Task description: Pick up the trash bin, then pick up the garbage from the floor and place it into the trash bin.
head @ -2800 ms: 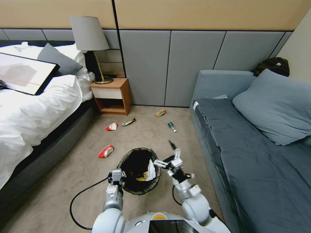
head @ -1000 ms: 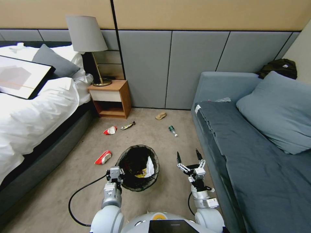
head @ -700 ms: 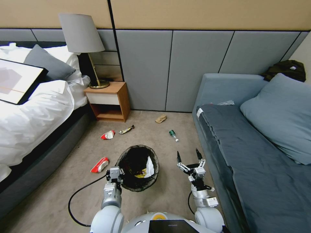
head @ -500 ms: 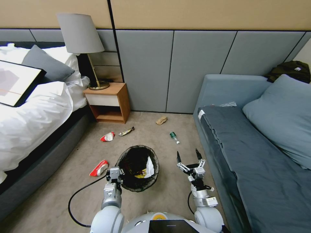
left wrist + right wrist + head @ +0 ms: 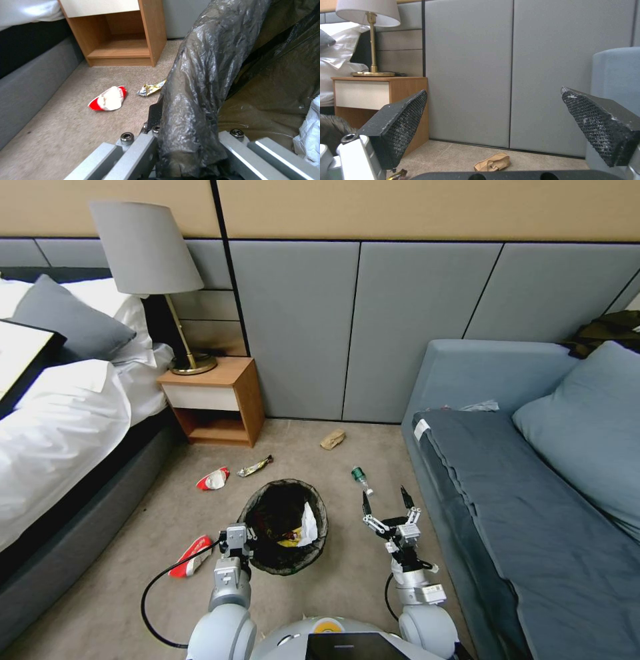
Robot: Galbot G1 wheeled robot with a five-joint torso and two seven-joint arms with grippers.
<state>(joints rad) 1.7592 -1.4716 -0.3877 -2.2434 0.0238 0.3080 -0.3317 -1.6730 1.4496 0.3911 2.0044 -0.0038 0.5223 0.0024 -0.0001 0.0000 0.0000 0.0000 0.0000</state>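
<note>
The trash bin (image 5: 282, 483), lined with a black bag, hangs just ahead of me, and my left gripper (image 5: 237, 538) is shut on its near-left rim. In the left wrist view the bag-covered rim (image 5: 196, 87) sits clamped in the left gripper (image 5: 190, 152). A white tissue (image 5: 309, 524) and a yellow scrap (image 5: 291, 543) lie inside. My right gripper (image 5: 385, 503) is open and empty to the bin's right; its fingers (image 5: 400, 125) stand wide apart. Garbage on the floor (image 5: 300, 447): a green bottle (image 5: 361, 479), brown paper (image 5: 333, 439), a gold wrapper (image 5: 255, 467) and two red-and-white wrappers (image 5: 213, 479) (image 5: 190, 565).
A grey sofa (image 5: 533, 500) runs along the right, a bed (image 5: 60, 447) along the left. A wooden nightstand (image 5: 213, 403) with a lamp (image 5: 147, 253) stands against the panelled wall. A black cable (image 5: 157, 593) loops beside my left arm.
The right gripper has left the bin's rim and now stands open to the bin's right. The whole view has shifted, with the litter and wall nearer; the left grip holds.
</note>
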